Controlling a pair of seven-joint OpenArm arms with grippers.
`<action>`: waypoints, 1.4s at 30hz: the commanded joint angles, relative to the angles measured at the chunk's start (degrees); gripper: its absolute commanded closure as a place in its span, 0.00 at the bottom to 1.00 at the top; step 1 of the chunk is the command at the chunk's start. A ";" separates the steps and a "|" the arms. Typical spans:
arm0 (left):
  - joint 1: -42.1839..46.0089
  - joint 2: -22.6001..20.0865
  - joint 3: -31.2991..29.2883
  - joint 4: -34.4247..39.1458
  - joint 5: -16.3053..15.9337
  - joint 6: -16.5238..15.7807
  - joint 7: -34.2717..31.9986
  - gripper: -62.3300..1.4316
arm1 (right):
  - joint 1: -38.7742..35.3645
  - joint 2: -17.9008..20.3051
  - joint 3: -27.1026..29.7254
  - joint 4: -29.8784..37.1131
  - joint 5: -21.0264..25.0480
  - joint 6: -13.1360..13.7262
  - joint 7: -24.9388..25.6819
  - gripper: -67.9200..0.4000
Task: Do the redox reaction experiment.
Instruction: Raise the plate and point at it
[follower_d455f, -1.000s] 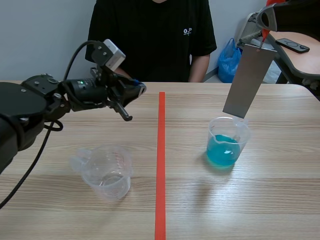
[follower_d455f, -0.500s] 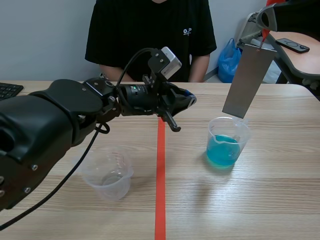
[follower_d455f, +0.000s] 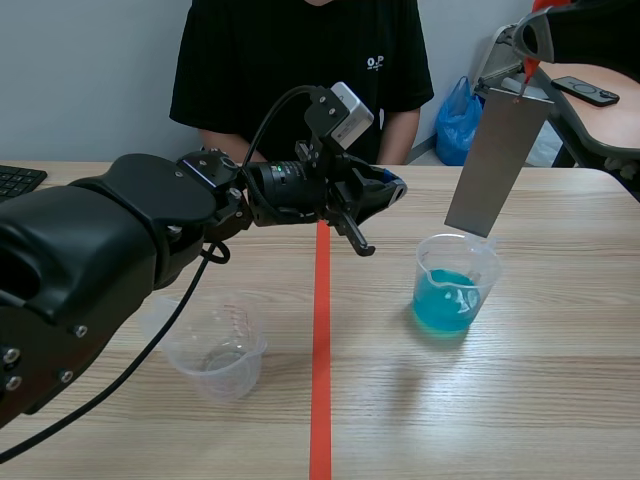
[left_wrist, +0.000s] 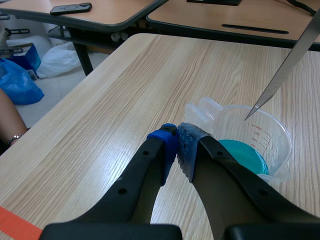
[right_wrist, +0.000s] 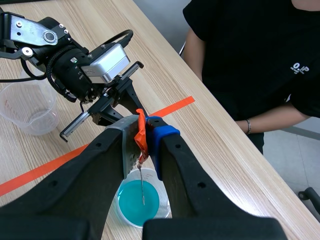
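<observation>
Metal meets solution: the right tool (right_wrist: 145, 128), at the upper right of the scene, is clamped on an orange-red tab (right_wrist: 141, 134) at the top edge of a grey metal sheet (follower_d455f: 498, 160). The sheet hangs tilted over the beaker of blue liquid (follower_d455f: 450, 285), right of centre on the desk (follower_d455f: 560, 400). Its lowest corner sits at about rim level and is not yet in the liquid.

The left tool (follower_d455f: 388, 188) has its pads pressed together on nothing. It reaches across the red tape line (follower_d455f: 321, 330) from the left and hovers just left of that beaker, above the desk. An empty clear beaker (follower_d455f: 213, 345) stands at lower left, well apart from the blue one.

The step in hand appears to be the dip itself, with the sheet lined up above the solution and waiting to go in. The next move likely calls for a straight, slow descent so the corner clears the rim and the light beaker is not tipped. The left tool would have to open before it could steady the beaker.

A person in a black shirt (follower_d455f: 300, 70) sits at top centre. White chest lettering begins "O.P", and the rest is too small to read. Both beakers carry red graduation marks whose figures are not legible.
</observation>
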 joint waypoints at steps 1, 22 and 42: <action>-1.44 0.48 -0.04 0.92 -0.63 -0.09 -1.03 0.93 | 1.14 0.76 0.92 0.52 0.61 -0.13 0.83 0.97; -1.60 2.69 -0.04 0.92 -0.79 -0.09 -1.44 0.93 | 1.14 0.74 0.92 0.52 0.61 -0.13 0.83 0.97; -1.57 2.67 -0.04 0.92 -0.76 -0.09 -1.44 0.93 | 1.14 0.74 0.92 0.52 0.61 -0.13 0.83 0.97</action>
